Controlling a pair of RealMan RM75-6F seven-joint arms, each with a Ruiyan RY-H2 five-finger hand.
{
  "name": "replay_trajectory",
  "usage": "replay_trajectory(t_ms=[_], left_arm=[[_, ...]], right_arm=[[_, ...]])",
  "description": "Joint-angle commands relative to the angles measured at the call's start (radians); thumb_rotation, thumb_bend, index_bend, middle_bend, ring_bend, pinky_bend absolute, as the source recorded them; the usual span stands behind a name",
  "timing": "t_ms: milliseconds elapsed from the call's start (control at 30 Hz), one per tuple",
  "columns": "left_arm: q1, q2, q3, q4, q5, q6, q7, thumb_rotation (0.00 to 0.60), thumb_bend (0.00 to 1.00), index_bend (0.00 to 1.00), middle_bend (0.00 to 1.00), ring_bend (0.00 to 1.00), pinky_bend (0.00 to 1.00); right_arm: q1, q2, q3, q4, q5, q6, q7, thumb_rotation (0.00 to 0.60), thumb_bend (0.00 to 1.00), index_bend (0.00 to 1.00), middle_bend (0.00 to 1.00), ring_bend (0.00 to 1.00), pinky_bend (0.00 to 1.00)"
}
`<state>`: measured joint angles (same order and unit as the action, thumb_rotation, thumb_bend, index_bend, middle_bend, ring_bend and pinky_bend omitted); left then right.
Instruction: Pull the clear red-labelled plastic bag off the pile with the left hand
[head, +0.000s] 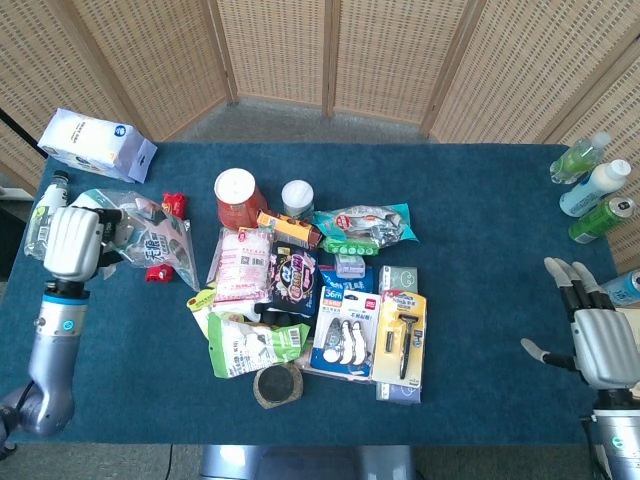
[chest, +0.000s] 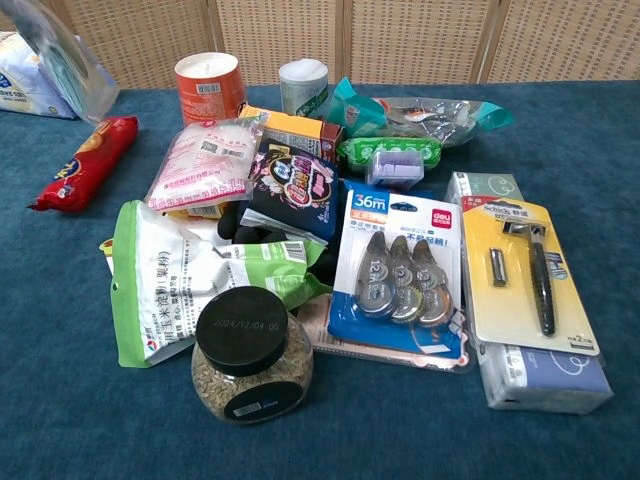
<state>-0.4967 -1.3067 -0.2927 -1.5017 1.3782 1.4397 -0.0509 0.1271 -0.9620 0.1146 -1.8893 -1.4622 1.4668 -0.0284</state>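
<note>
Across the top of the frame, a folding screen (head: 330, 55) of woven cane panels in light wooden frames, angled in zigzag. Below its middle, a strip of grey floor (head: 300, 118). Filling the centre, a table (head: 480, 300) covered with dark blue carpet-like cloth. Soft, even light, without hard shadows.

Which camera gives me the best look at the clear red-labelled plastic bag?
Head view: the clear red-labelled plastic bag shows whole, held by the left hand, apart from the pile. Chest view catches only a cropped corner at top left.
</note>
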Motion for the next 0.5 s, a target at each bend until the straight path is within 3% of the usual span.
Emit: replay_trajectory(t_ms=[33,500], left_arm=[[0.042,0.066,-0.036,-0.103,0.018,0.065,-0.088,0.600,0.24,0.87,0.98,1.00,1.00],[0.096,0.181,-0.100,-0.310,0.097,0.201,-0.152,0.600,0.23,0.85,0.97,1.00,1.00]], right_arm=[[0.003,-0.015,-0.002,0.013,0.001,-0.006,0.005,0.600,0.12,0.00,0.00,0.03,0.19],[-0.008,-0.033,-0.014,0.038,-0.016,0.003,0.032,0.600,0.12,0.00,0.00,0.03,0.19]])
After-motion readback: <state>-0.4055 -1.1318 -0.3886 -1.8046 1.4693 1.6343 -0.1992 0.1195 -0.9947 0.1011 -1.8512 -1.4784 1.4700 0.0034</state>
